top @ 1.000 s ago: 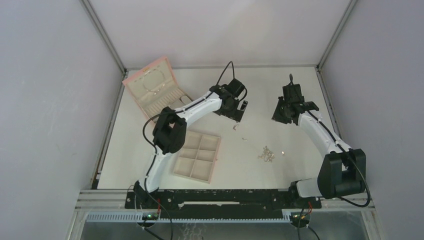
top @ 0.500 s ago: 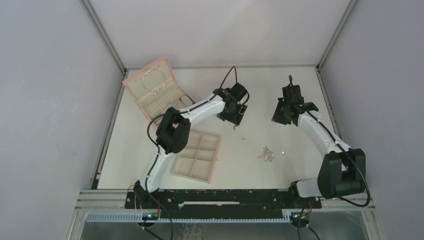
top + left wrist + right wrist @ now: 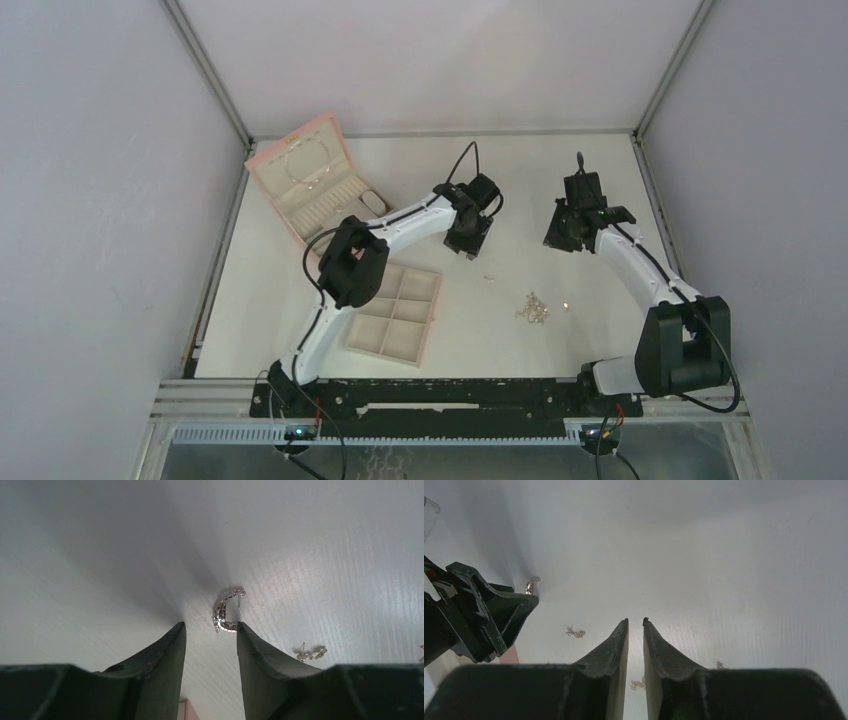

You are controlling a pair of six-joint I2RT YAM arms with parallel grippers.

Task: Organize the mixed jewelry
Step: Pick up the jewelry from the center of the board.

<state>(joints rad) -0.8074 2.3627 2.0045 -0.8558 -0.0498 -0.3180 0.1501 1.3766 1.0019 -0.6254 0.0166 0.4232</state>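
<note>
Top external: left gripper (image 3: 466, 246) low over the table beyond the beige tray (image 3: 432, 318); chain cluster (image 3: 533, 308) lies nearer the right gripper (image 3: 561, 240).

Left wrist: jaws apart, empty. Crescent earring (image 3: 225, 611) on the table just past the tips. Judged pick-up step: edge forward, then pinch.

Right wrist: jaws a narrow slit apart, holding nothing.

Left pincer (image 3: 210, 625) parted; right pincer (image 3: 635, 621) narrower.
</note>
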